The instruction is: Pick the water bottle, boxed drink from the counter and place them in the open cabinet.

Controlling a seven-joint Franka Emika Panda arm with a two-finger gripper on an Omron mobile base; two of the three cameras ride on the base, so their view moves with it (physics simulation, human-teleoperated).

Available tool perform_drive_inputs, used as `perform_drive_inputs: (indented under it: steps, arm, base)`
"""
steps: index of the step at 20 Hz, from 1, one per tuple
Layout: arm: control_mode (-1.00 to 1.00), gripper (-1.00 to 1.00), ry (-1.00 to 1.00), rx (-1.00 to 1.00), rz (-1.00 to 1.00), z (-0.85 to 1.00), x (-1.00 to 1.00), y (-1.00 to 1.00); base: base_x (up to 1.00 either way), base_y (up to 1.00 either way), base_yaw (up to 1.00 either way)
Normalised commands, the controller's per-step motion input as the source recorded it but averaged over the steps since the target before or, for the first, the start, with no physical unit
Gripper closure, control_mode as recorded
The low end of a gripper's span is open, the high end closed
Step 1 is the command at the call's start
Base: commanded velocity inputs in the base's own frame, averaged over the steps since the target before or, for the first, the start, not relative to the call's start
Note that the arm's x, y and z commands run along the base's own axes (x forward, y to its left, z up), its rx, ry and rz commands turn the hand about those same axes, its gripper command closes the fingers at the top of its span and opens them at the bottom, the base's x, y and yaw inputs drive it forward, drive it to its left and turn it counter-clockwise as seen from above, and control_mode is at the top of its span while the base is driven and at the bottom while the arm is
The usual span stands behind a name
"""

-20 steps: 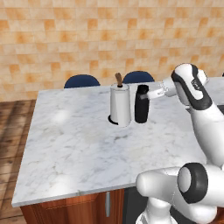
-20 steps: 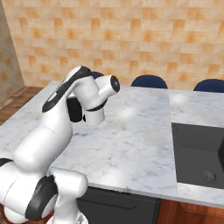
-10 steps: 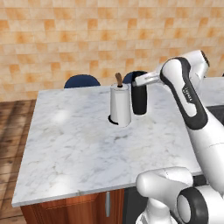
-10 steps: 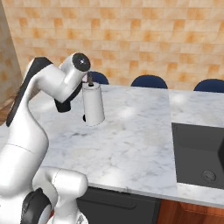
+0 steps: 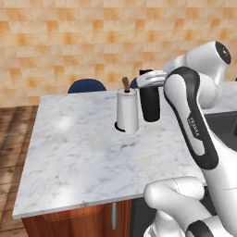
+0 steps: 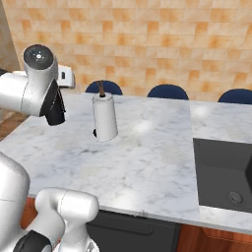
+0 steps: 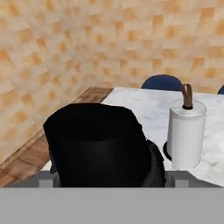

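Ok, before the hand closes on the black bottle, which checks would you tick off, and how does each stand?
1. Hand open: ok, jaws wide.
2. Hand level with the top of the water bottle: ok; its cap sits close in the hand view.
3. Bottle centred between the fingers: cannot tell.
4. Bottle upright on the counter: ok.
5. Paper-towel roll apart from the bottle: ok, but close beside it.
6. Boxed drink located: cannot tell.

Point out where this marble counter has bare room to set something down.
The white-and-grey marble counter lies bare from the white paper-towel roll to its front and left edges. It is crowded at the back, where the tall black water bottle stands beside the roll.
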Motion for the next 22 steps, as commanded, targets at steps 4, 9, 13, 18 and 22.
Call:
perform_drive_inputs:
  steps: [4,9,13,18,22]
  arm:
    - [-1.0,1.0,0.0,-0.03,-0.28,0.09,-0.69,0.0]
    - [-1.0,1.0,0.0,0.0,-0.43,0.0,-0.76,-0.26]
    - [-1.0,1.0,0.0,0.0,-0.44,0.0,-0.62,-0.33]
    - [-1.0,1.0,0.0,0.0,-0.19,0.09,-0.41,0.0]
    - [-1.0,1.0,0.0,0.0,0.0,0.0,0.0,0.0]
  base:
    - [0.0,0.0,0.0]
    - [0.0,0.0,0.0]
    - [0.0,0.0,0.0]
    - [0.0,0.0,0.0]
    - [0.0,0.0,0.0]
